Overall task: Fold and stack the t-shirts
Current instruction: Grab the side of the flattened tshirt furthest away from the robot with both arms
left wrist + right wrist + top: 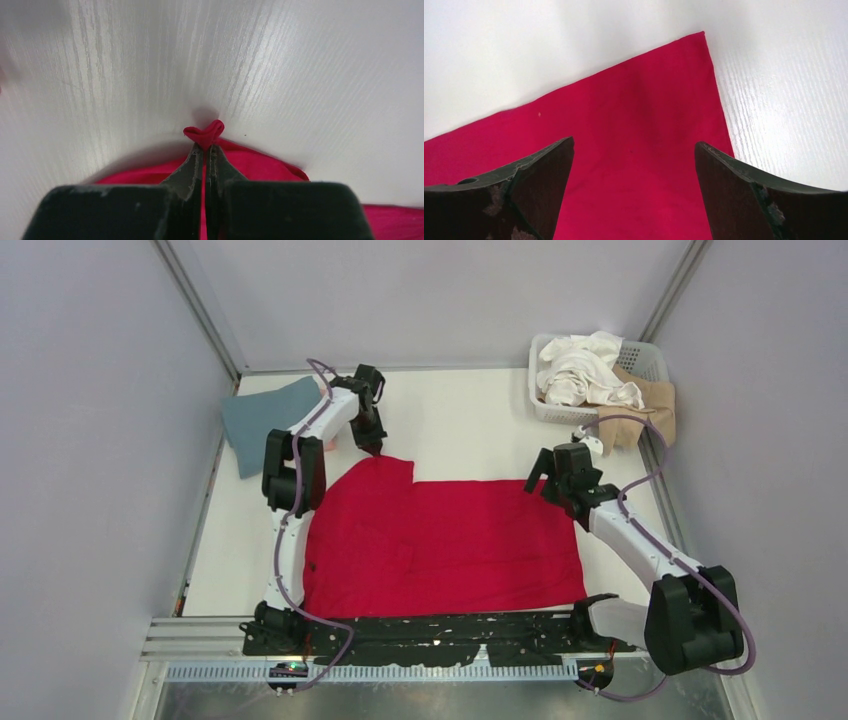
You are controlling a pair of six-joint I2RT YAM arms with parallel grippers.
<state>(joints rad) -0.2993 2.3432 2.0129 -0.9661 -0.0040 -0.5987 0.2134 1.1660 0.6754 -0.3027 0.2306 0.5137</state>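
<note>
Bright, even, diffuse light from above, soft grey shadow on the table [300, 75] beside the red t-shirt [260, 165], wood grain crisp centrally, blurred far left, top view sharp.

Free: bare counter [470, 420] strip along the far side, between the teal t-shirt [262, 425] at far left and the white basket [650, 357] at far right.
Low cover: red t-shirt [450, 540] flat across the near middle.
Standing obstacles: left arm [300, 470] at that shirt's far-left corner, right arm [630, 530] at its far-right corner; basket heaped with white t-shirts [585, 370], tan t-shirt [655, 410] draped beside; walls [100, 440] close on three sides.
</note>
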